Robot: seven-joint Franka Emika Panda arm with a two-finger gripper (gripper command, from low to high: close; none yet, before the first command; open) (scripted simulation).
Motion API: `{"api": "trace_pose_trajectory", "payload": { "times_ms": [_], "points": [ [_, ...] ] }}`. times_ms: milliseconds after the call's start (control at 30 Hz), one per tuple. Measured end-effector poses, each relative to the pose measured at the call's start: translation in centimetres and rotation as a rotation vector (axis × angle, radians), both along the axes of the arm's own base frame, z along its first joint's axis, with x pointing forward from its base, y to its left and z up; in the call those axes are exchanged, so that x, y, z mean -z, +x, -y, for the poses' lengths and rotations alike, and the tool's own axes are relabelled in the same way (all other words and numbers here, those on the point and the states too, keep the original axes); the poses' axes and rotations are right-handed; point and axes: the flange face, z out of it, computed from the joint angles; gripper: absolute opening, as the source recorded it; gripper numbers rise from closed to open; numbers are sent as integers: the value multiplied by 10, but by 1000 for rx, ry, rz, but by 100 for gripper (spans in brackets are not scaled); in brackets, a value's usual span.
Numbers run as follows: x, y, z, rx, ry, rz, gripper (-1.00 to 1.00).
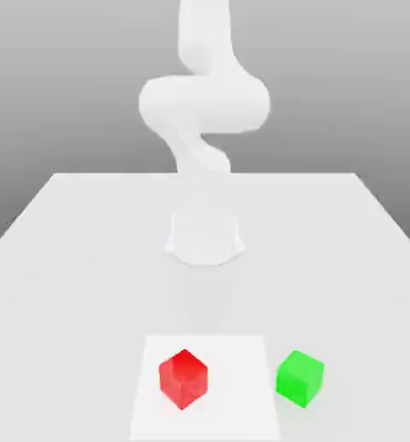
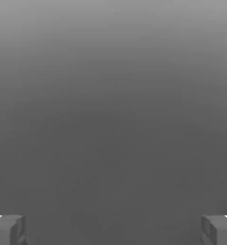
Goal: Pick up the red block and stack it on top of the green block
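- The gripper (image 2: 113,229) stands wide open: in the hand view its two fingertips (image 2: 7,229) sit at opposite edges with nothing but grey between them, so it holds nothing.
- The red block (image 1: 183,378) rests on the table (image 1: 87,259), on a paler square patch (image 1: 242,406), well apart from the arm (image 1: 204,104) and far below it.
- The green block (image 1: 299,376) sits near the red block, toward the exterior view's right, not touching it.
- Judgement: the coming move turns on descent, since the red block is not between the fingers, and the hand must travel down and outward from the base (image 1: 204,237) to reach it.
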Motion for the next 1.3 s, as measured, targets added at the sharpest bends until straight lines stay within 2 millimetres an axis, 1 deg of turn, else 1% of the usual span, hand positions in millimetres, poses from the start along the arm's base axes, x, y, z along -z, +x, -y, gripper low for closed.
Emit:
{"api": "trace_pose_trajectory", "payload": {
  "times_ms": [67,167,267,367,433,500,633,700,767,900,933,1100,1133,1200,1300],
  "points": [
    [42,26,2,64,29,-68,0],
    [105,54,7,157,69,-163,0],
    [169,72,13,250,109,-256,0],
    [235,81,20,345,148,-347,0],
    [278,82,24,409,175,-407,0],
    [320,78,27,474,201,-467,0],
    [401,60,32,608,255,-587,0],
    [438,46,32,671,280,-646,0],
    [464,41,31,694,289,-666,0],
    [510,39,30,700,292,-673,0],
    [517,39,30,700,291,-673,-100],
    [517,39,30,700,291,-671,-100],
    [520,39,30,700,291,-671,-100],
    [509,39,30,701,291,-672,-100],
    [479,40,30,701,292,-671,-100]
  ]
}}
